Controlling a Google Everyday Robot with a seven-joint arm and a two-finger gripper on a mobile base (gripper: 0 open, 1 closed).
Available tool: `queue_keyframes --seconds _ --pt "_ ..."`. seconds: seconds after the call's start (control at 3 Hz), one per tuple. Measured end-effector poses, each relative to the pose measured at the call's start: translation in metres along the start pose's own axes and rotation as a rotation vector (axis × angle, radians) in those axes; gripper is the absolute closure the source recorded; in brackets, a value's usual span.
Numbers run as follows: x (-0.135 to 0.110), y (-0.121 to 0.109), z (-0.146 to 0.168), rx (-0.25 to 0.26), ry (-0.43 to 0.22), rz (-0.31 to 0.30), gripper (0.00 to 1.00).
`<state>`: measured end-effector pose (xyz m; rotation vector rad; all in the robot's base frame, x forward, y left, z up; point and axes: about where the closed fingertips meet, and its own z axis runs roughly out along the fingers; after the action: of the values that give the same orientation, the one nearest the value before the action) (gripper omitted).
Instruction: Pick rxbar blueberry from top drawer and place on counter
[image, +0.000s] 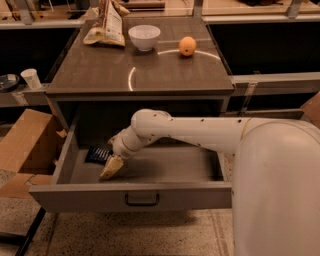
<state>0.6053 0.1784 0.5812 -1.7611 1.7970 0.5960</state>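
The top drawer (150, 196) stands pulled open under the counter (100, 70). The rxbar blueberry (97, 154), a dark flat bar with pale stripes, lies on the drawer floor at the left rear. My gripper (111, 167) reaches down into the left part of the drawer, its pale fingertip just right of and in front of the bar. Part of the bar is hidden behind the gripper. I cannot tell whether the gripper touches the bar.
On the counter stand a tan snack bag (107, 25), a white bowl (144, 36) and an orange (187, 46). A cardboard box (22, 142) sits left of the drawer. A white cup (31, 78) stands on a left shelf.
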Motion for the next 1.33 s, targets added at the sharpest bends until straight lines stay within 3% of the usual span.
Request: queue_keyframes --seconds 0.67,1.0,1.33 --pt "-0.0077 -0.0008 -0.0085 0.000 -0.001 0.000 0.92" --pt "0.0013 -0.0077 -0.0080 0.017 -0.047 0.018 1.00" --pt "-0.0022 -0.0080 -0.0105 0.018 -0.048 0.019 1.00"
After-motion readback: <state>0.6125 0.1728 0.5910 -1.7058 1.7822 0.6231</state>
